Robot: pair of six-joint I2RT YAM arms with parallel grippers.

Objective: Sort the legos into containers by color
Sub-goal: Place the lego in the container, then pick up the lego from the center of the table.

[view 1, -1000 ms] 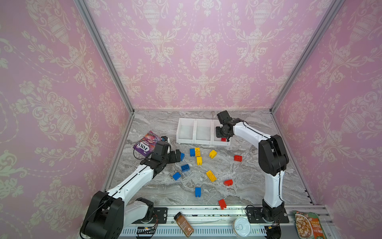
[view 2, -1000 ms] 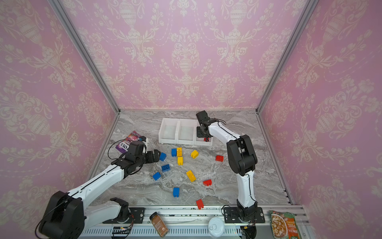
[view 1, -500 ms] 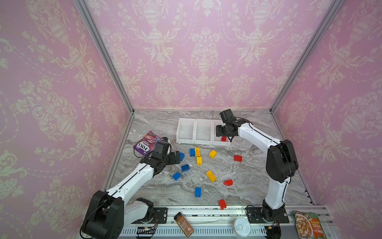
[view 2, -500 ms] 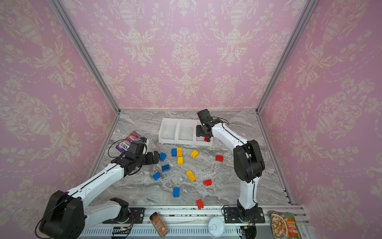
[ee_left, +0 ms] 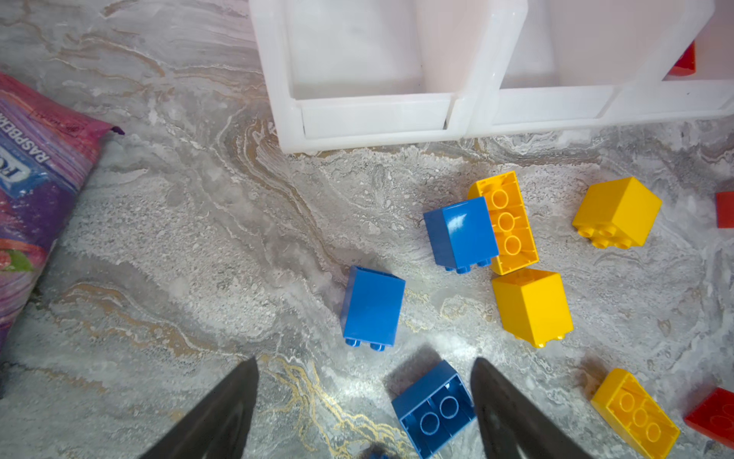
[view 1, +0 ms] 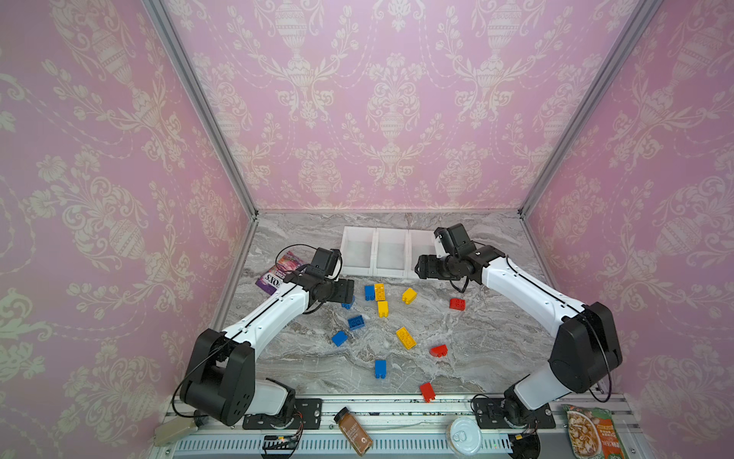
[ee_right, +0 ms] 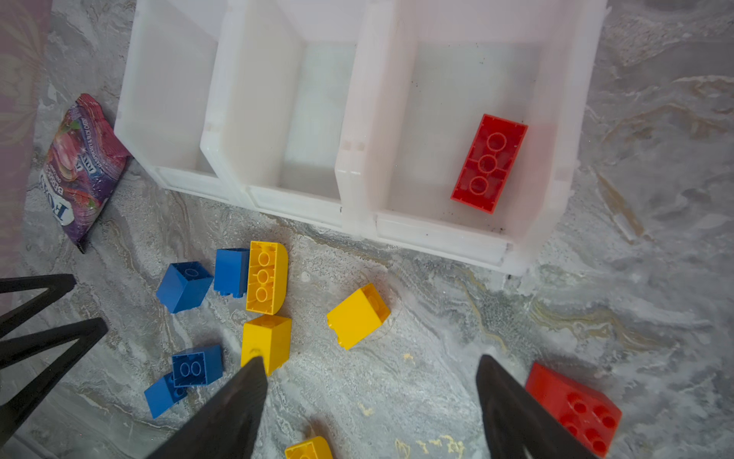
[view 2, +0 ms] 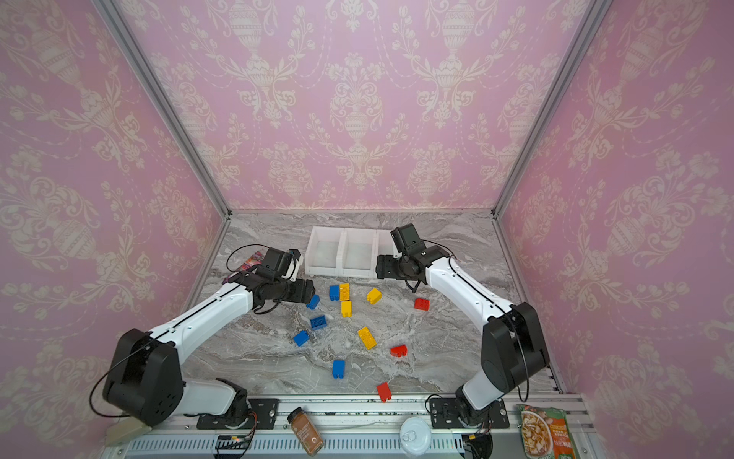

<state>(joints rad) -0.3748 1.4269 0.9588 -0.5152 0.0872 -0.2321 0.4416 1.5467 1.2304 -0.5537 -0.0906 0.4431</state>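
The left tool (ee_left: pixel 365 361) is standing open, gripping nothing. A blue brick (ee_left: pixel 433 405) is lying between its jaws, off-centre toward one jaw. Centring over it before closing is advisable, lest it skid aside. The right tool (ee_right: pixel 370 359) is hanging open and empty, and a red brick (ee_right: pixel 489 163) is lying in the bin (ee_right: pixel 437 236) ahead of it.
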